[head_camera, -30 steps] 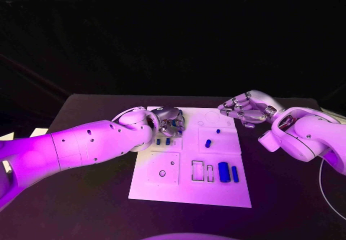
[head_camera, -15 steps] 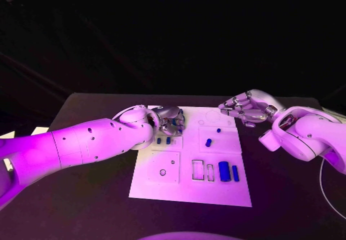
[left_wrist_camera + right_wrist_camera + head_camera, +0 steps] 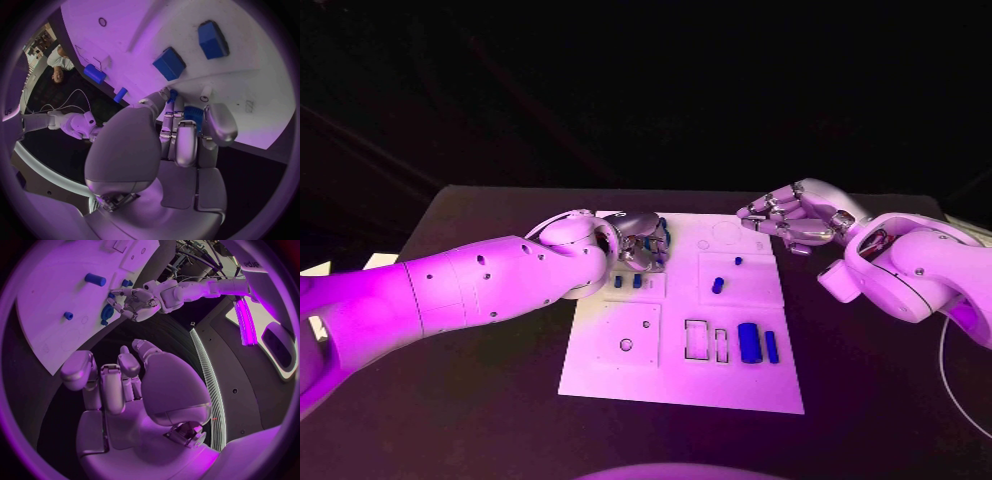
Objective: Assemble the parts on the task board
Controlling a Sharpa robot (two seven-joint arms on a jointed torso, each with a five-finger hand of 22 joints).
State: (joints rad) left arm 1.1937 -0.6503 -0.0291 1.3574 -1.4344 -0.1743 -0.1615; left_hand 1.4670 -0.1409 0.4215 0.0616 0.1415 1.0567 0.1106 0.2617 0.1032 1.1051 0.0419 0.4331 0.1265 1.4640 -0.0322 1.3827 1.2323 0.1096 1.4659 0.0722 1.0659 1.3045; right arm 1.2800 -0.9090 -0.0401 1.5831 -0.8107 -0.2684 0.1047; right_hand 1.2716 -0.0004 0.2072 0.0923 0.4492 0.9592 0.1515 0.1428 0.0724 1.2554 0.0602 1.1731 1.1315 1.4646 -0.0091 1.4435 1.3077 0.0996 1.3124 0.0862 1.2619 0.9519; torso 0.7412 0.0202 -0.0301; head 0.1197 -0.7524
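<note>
The white task board (image 3: 682,380) lies in the middle of the table. My left hand (image 3: 642,241) hovers over its far left corner and pinches a small blue part (image 3: 190,116) between its fingertips. In the right wrist view the left hand (image 3: 134,302) also appears, with the blue part (image 3: 107,313) in it. Two short blue parts (image 3: 627,282) stand just below the hand, seen as blocks (image 3: 169,63) in the left wrist view. My right hand (image 3: 795,218) hangs off the board's far right corner, fingers loosely bent, holding nothing.
More blue parts sit on the board: a small peg (image 3: 737,261), a short piece (image 3: 715,286), a thick cylinder (image 3: 747,343) and a thin bar (image 3: 770,347) beside empty rectangular slots (image 3: 695,340). A round hole (image 3: 626,345) is at the near left.
My left hand has turned slightly over the board's far left corner, with the blue part still in its fingers. My right hand has stayed in place.
</note>
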